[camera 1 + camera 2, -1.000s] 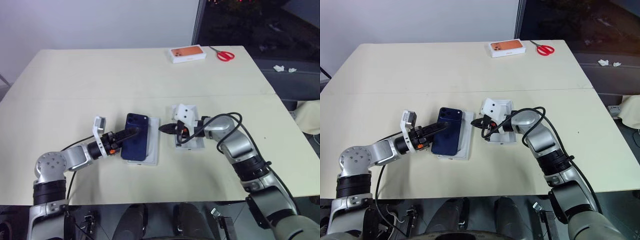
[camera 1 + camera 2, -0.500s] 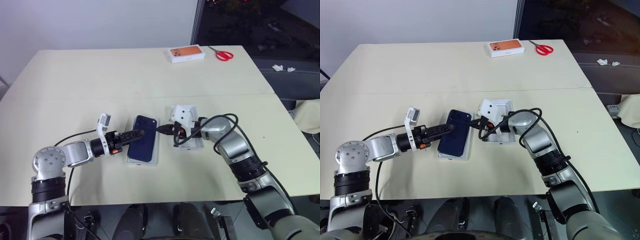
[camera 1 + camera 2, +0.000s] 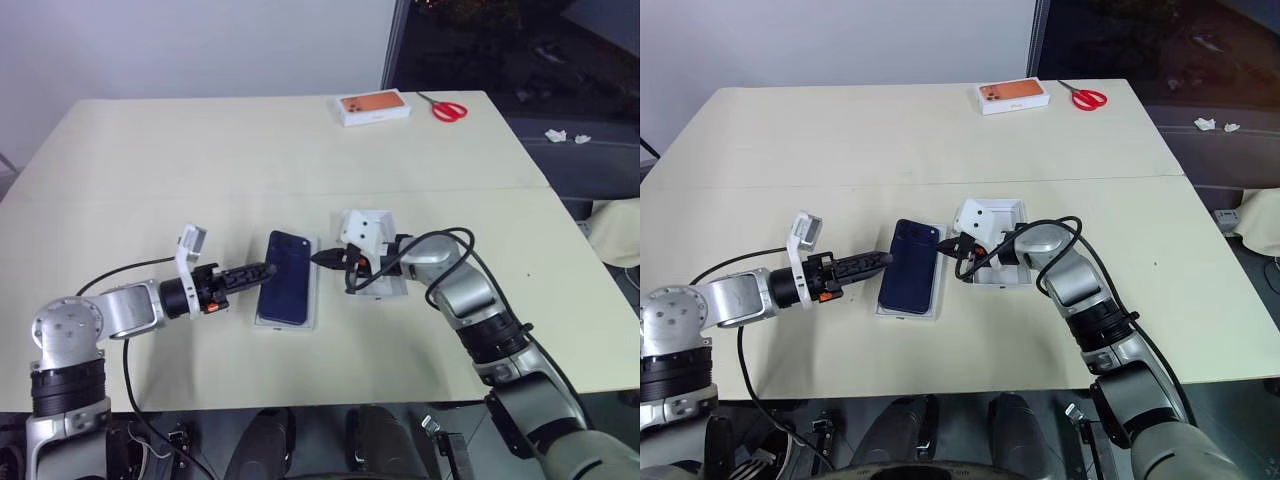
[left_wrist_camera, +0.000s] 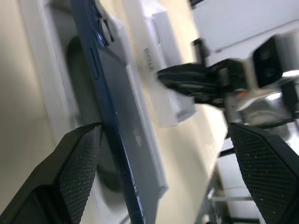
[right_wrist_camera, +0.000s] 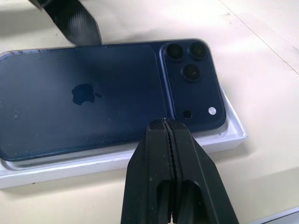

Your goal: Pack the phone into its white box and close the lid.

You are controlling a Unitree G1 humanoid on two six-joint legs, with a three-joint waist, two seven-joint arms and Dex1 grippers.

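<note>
Now the right pincer [image 3: 318, 258] has its two black fingers pressed tight together, holding nothing, its tip just beside the long edge of the phone [image 3: 286, 277] near the camera corner. At about nine o'clock from the phone, the left pincer [image 3: 268, 270] stands wide open with nothing between its fingers; one finger lies close along the phone's other long edge, and whether it touches I cannot tell.

Between the two tips, the phone lies back-up on the white box [image 3: 308, 322], which sits near the middle of the tabletop [image 3: 150, 160]. From the left wrist the phone looks tilted, one long side riding above the tray's recess, so it seems not fully seated. The lid [image 3: 372, 285] rests at three o'clock from the box, under the right arm's wrist.

Seating the phone looks like the step in hand. Next, the raised edge probably needs pressing down until the phone drops flat; then the lid must be picked up and lowered squarely over the box.

At twelve o'clock, far back, an orange-topped box [image 3: 374, 107] and red scissors [image 3: 449, 108] lie untouched.
</note>
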